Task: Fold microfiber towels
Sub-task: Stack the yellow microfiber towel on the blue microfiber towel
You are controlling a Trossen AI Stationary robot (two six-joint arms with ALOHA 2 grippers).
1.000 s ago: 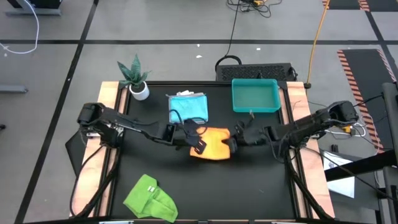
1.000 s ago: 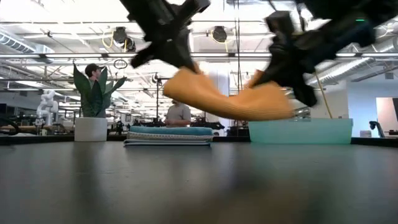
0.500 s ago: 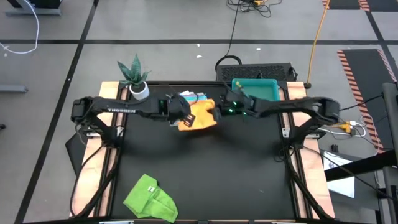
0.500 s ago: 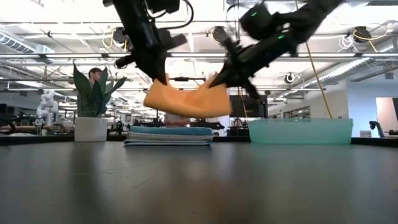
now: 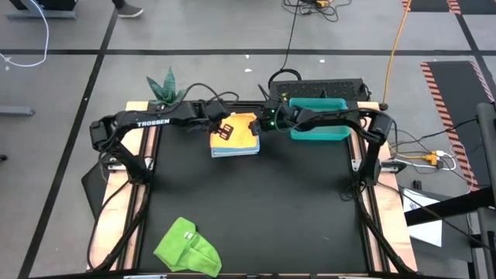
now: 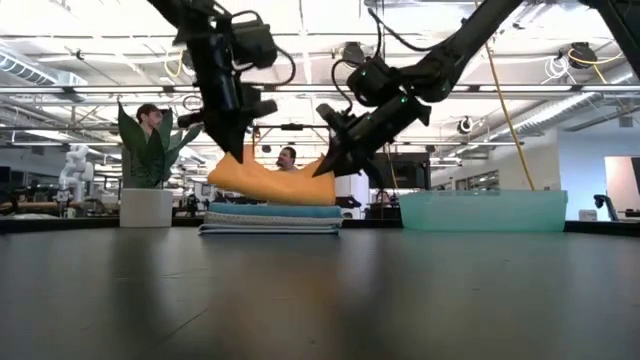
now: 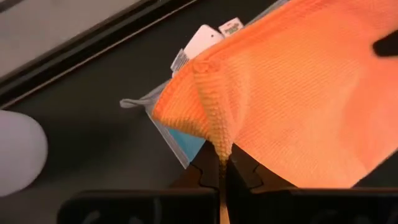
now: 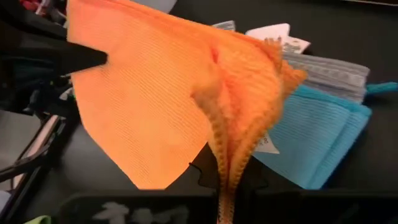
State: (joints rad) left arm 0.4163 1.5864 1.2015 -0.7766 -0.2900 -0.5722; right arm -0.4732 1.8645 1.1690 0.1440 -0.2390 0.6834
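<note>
Moved: both arms have carried the yellow-orange towel point(image 5: 242, 132) from table centre up toward 12 o'clock; a second ago it hung high between them, and it now sags onto the stack.
Plant: a green plant in a white pot point(image 6: 146, 207) stands at the table's 11 o'clock corner, left of the stack.
Lime green towel: a crumpled lime green towel point(image 5: 187, 246) lies at about 7 o'clock, near the front edge and well apart from everything else.
Left gripper: the left gripper point(image 5: 219, 126) is at the towel's left end, fingers pinched tight on a bunched corner of the cloth, as its wrist view shows point(image 7: 221, 167).
Yellow-orange towel: its long axis runs left to right between the two grippers; the middle droops and touches the stack while both ends are lifted, seen from the low view point(image 6: 272, 181).
Stack: folded towels point(image 6: 270, 217) lie flat at 12 o'clock beneath the orange one; a light blue one point(image 8: 323, 140) and a grey-white one point(image 8: 333, 74) show, with white tags sticking out.
Right gripper: the right gripper point(image 5: 262, 127) is at the towel's right end, fingers clamped on a gathered corner point(image 8: 228, 177).
Tray: a teal plastic tray point(image 5: 319, 132) sits just right of the stack at about 1 o'clock.
Background: people point(image 6: 288, 158) show in the room behind the table.
</note>
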